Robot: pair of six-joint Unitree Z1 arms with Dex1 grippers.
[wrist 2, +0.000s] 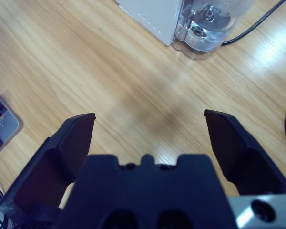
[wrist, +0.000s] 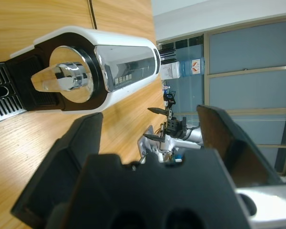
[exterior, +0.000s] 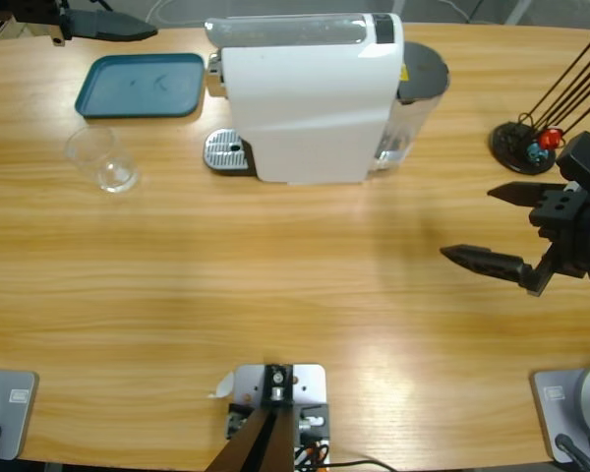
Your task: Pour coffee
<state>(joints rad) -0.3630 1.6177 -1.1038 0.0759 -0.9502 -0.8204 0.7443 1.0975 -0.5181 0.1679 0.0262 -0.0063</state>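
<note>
A white coffee machine [exterior: 305,98] stands at the back middle of the table, its metal drip tray [exterior: 226,150] facing left. A clear glass tumbler [exterior: 103,159] stands alone to the left of it; I cannot make out any liquid in it, so the coffee is out of view. My left gripper [exterior: 128,25] is at the far-left back corner, open [wrist: 150,114], looking at the machine's spout [wrist: 66,81] from a distance. At the table's right edge my right gripper [exterior: 468,223] hovers open [wrist 2: 148,115] over bare wood, holding nothing.
A dark-blue tray [exterior: 141,85] lies behind the glass. The machine's clear water tank [exterior: 418,98] sits on its right side [wrist 2: 207,24], with a black cable [wrist 2: 257,21] trailing off. A black stand with thin rods [exterior: 521,146] is at the far right.
</note>
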